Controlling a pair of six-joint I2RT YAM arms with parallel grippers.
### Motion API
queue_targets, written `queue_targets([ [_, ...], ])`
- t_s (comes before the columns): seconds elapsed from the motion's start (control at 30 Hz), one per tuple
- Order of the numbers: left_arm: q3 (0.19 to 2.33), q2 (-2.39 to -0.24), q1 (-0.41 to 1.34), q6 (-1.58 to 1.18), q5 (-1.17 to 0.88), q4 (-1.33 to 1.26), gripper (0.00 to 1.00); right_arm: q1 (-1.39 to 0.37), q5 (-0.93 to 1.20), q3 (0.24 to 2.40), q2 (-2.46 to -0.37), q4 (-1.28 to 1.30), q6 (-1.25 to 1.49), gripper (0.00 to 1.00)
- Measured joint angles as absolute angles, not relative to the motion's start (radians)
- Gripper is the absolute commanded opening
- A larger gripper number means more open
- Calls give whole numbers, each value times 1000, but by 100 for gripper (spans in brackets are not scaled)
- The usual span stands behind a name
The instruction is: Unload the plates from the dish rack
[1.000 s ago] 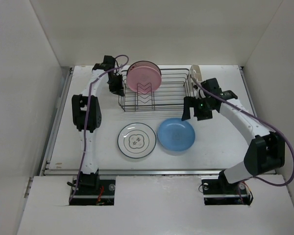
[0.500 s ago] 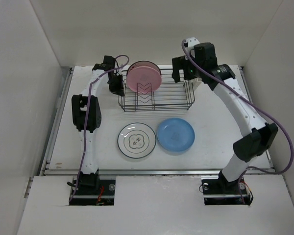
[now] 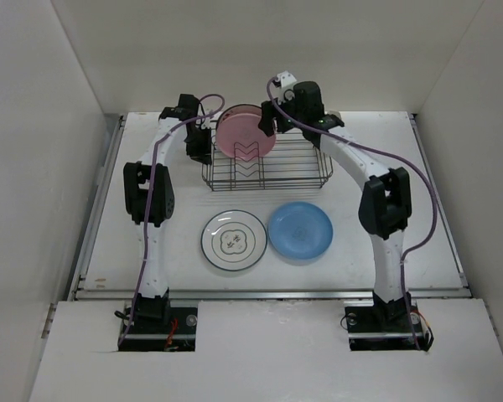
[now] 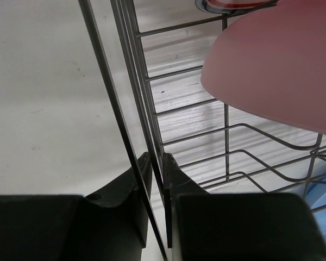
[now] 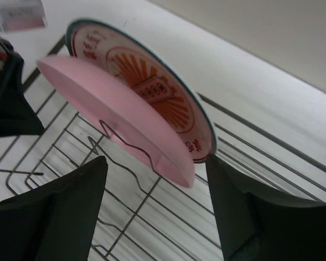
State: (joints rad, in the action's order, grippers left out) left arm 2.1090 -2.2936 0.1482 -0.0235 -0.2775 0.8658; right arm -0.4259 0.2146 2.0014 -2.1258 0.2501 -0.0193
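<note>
The right gripper (image 3: pixel 271 126) has swung left. A second ago it hung low beside the right end of the dish rack (image 3: pixel 268 172), and half a second ago it was above the rack's far right corner. It now sits at the right edge of the pink plate (image 3: pixel 246 132). In the right wrist view the right gripper (image 5: pixel 155 201) is spread wide. The lower rim of the pink plate (image 5: pixel 125 128) lies between its two fingers (image 5: pixel 54 215), and neither finger touches the plate.

The left gripper (image 3: pixel 199 144) has not moved across the three top views. In the left wrist view the left gripper (image 4: pixel 156 169) is pinched tight on an upright wire at the left end of the dish rack (image 4: pixel 152 98).

Four plates are visible. Two stand on edge in the rack, the pink plate in front. Close behind it is the teal-rimmed plate (image 5: pixel 152 81), which has an orange-patterned centre. The other two lie flat on the table (image 3: pixel 436 218) in front of the rack. The flower-outline plate (image 3: pixel 233 241) is on the left and the blue plate (image 3: pixel 300 230) on the right, and their rims are just beside each other. All four plates are where they were a second ago. There is one rack and there are two arms.
</note>
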Motion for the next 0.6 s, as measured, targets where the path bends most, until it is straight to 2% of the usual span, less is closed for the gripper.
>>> queue_targets([
  [0.07, 2117, -2298, 148, -30, -277, 872, 5, -426, 254, 2001, -2181, 229, -15, 69],
  [0.2, 2137, -2311, 146, -35, -278, 883, 0, -426, 286, 1998, -2236, 179, -7, 67],
  [0.3, 2144, -2316, 144, -35, -281, 888, 0, -426, 290, 2003, -2246, 139, -7, 48],
  [0.33, 2144, -2316, 144, -35, -281, 889, 0, -426, 293, 2006, -2248, 126, -8, 32],
  [0.43, 2149, -2320, 144, -35, -280, 892, 0, -422, 294, 2017, -2255, 83, -34, 15],
  [0.47, 2151, -2321, 143, -35, -281, 895, 0, -419, 291, 2018, -2259, 80, -50, 6],
  [0.53, 2157, -2324, 139, -35, -283, 898, 0, -413, 281, 2018, -2268, 78, -83, 0],
  [0.6, 2160, -2325, 132, -46, -299, 894, 0, -406, 281, 2018, -2273, 78, -102, 0],
])
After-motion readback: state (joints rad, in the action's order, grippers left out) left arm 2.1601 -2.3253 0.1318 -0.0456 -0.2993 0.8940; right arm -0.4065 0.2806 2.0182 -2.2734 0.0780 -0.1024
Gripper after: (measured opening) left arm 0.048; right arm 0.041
